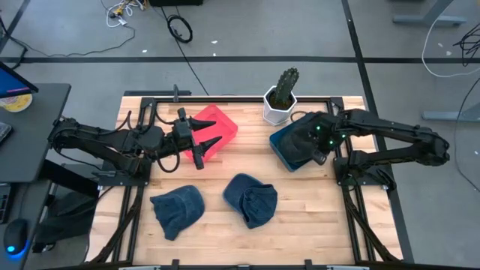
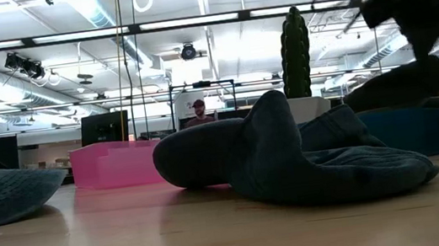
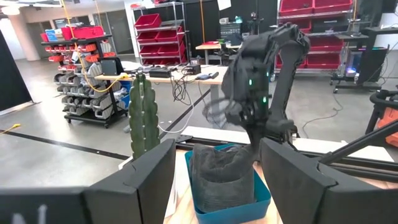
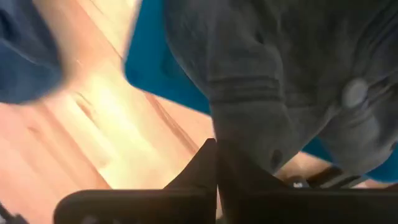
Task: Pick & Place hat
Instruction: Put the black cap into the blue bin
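Hovering over the blue bin [image 1: 283, 148] at the table's right, the right gripper [image 1: 318, 142] pinches a dark hat [image 3: 222, 176] lying in it, while the left gripper [image 1: 204, 140], fingers spread, waits above the pink bin [image 1: 223, 124].

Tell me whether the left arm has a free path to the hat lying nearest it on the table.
Probably yes. The left gripper hangs open beside the pink bin, and bare table lies between it and the hat.

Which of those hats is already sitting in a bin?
The dark grey hat in the blue bin, under the right gripper. The other two hats lie on the bare wooden table.
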